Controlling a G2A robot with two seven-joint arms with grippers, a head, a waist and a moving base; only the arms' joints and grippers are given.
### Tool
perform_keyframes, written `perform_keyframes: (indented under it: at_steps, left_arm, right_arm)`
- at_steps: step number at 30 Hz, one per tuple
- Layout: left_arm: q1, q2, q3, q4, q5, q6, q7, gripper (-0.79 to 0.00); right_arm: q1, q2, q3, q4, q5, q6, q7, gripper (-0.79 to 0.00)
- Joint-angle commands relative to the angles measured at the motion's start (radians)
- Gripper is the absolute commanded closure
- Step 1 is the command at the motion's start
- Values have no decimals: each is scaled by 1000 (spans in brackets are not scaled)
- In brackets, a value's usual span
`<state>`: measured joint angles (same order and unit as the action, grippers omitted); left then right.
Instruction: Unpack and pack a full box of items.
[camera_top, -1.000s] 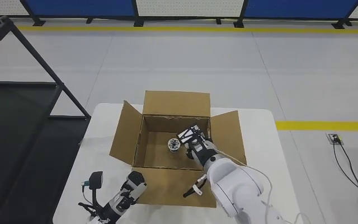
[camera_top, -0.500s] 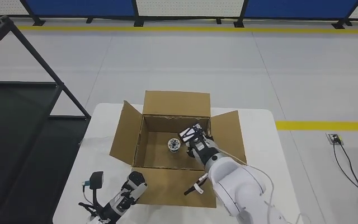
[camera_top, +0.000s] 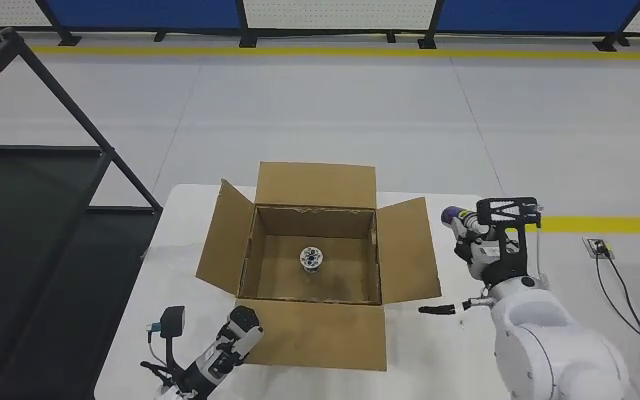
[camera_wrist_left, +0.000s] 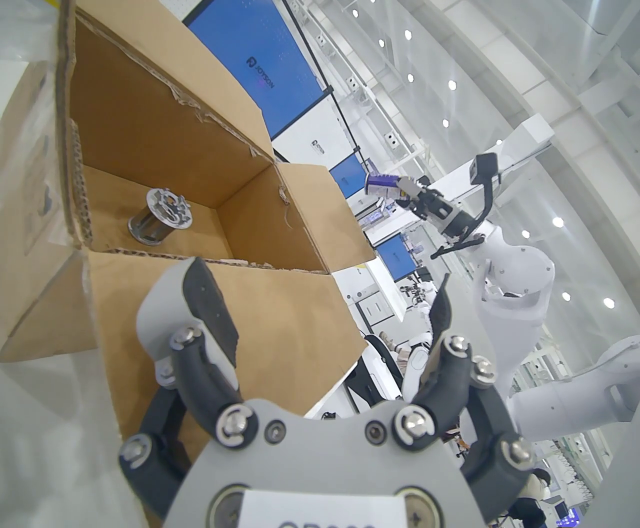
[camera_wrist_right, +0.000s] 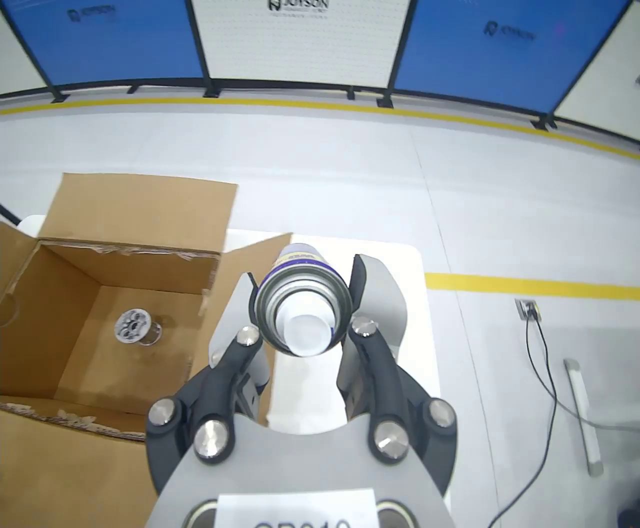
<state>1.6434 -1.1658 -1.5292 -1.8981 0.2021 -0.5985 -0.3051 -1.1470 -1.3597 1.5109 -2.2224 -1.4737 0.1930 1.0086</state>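
Open box (camera_top: 316, 185), flaps splayed outward, holds one metal spool (camera_top: 312, 258) mid-floor.

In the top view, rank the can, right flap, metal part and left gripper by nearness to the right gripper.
1. The can, held in the right gripper.
2. The right flap, just beside it.
3. The metal part, inside the box.
4. The left gripper, at the box's near-left corner.

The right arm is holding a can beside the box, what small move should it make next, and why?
Probably lower the can onto the bare table and open the jaws: the right gripper holds it in the air beside the box, and a metal part waits inside to be unpacked.
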Motion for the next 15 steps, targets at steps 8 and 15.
perform_keyframes:
  at_steps: [8,15]
  left_arm:
    - [0,0,0,0,0,0,0,-785]
    - [0,0,0,0,0,0,0,-785]
  right_arm:
    - [72,13,124,305,39,-74,131,0]
    - [172,21,123,559,-6,-89,159,0]
